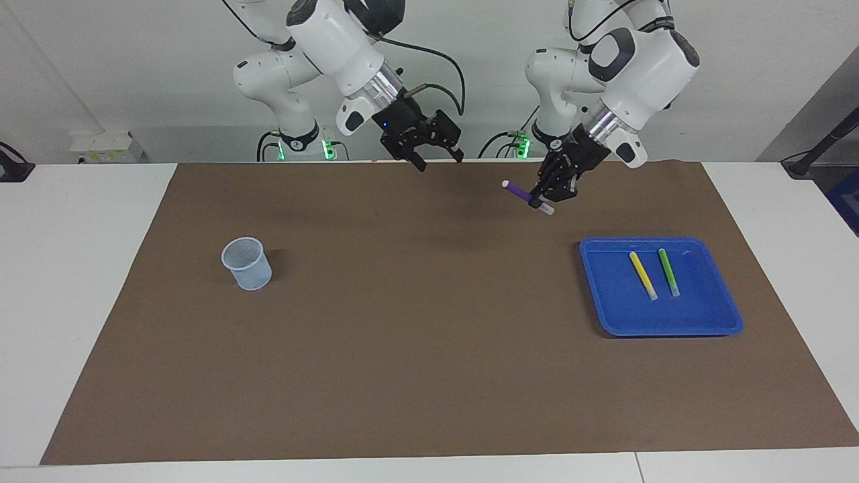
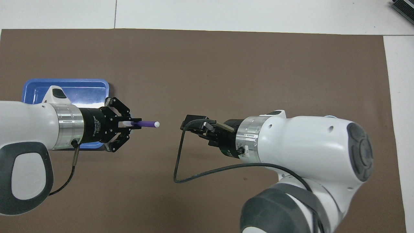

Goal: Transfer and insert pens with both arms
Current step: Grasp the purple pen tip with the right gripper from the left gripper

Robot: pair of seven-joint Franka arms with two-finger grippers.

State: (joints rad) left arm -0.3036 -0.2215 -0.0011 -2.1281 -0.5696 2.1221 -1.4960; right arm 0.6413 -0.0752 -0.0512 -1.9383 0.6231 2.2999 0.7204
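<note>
The purple pen (image 1: 517, 190) (image 2: 146, 124) hangs in the air over the brown mat, and my left gripper (image 1: 539, 199) (image 2: 135, 124) is shut on its whitish end. The pen's free tip points at my right gripper (image 1: 439, 161) (image 2: 189, 124). That gripper is open and empty, up in the air a short gap from the tip. The yellow pen (image 1: 642, 275) and the green pen (image 1: 668, 272) lie side by side in the blue tray (image 1: 698, 302) (image 2: 74, 85) toward the left arm's end. In the overhead view my left arm hides both of them.
A pale blue cup (image 1: 247, 263) stands on the brown mat (image 1: 416, 335) toward the right arm's end; the right arm covers it in the overhead view. My two white arms with green-lit bases (image 1: 543, 144) stand at the table's edge.
</note>
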